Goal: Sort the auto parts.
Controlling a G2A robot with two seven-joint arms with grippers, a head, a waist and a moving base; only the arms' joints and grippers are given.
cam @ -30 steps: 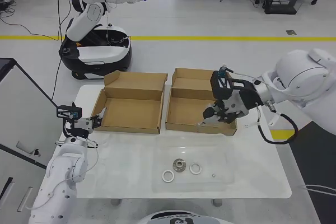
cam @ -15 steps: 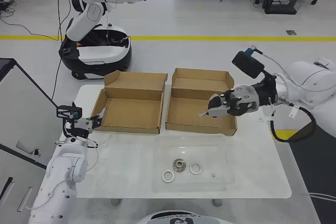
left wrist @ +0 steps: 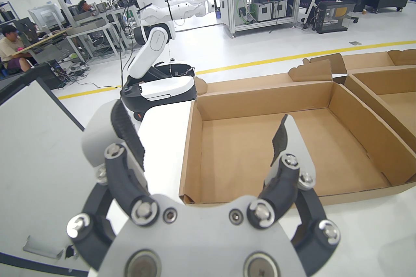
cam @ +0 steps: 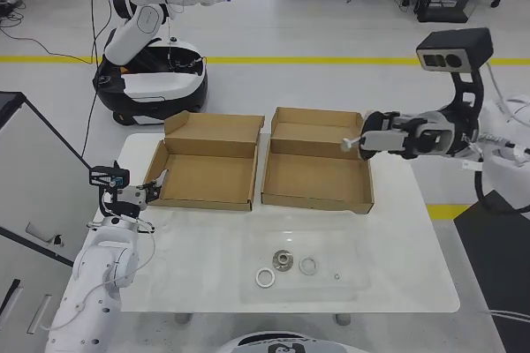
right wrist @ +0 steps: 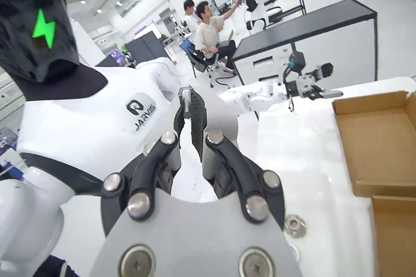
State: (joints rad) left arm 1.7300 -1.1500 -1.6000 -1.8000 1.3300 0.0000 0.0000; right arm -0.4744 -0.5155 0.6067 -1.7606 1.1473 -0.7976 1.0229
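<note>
Top view has the right tool (cam: 353, 141) hanging over the right box (cam: 314, 181), above its 2 o'clock corner, clamped on a small bolt (right wrist: 186, 103). The right wrist view shows the threaded shank pinched between the ribbed pads (right wrist: 197, 116), its end poking past the tips. Held that way, I judge it is being lifted out of this box. The left tool (left wrist: 201, 132) is spread wide with nothing in it, just beside the 8 o'clock corner of the left box (cam: 203, 172), likely parked until its own turn. Toward 6 o'clock on the table (cam: 406, 265) lie the unsorted parts: a white ring (cam: 265, 278), a second ring (cam: 307, 265), a flanged metal piece (cam: 283, 259) between them, and a tiny item (cam: 336, 275) I cannot identify. All are well apart from both tools
</note>
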